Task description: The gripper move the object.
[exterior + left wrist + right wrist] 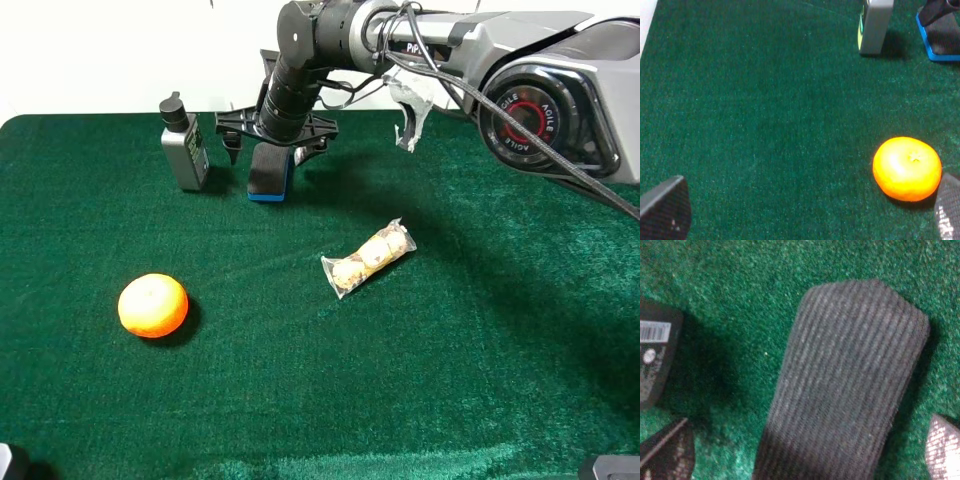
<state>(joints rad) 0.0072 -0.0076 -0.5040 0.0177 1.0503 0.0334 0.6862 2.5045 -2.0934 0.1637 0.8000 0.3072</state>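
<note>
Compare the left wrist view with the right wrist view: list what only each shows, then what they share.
Only the left wrist: the orange, the blue base of the object, and the open left gripper. Only the right wrist: the barcode on the bottle, and the ribbed grey top of the object between the fingers of the open right gripper. Both: the object, the bottle and the green cloth.

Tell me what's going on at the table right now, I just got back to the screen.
The right hand is open and straddles the eraser block, a finger on each side, not yet closed on it. The block lies on the green cloth beside the grey bottle. The left hand is open and holds nothing, well above the table. The bun packet lies mid-table, away from both hands.
</note>
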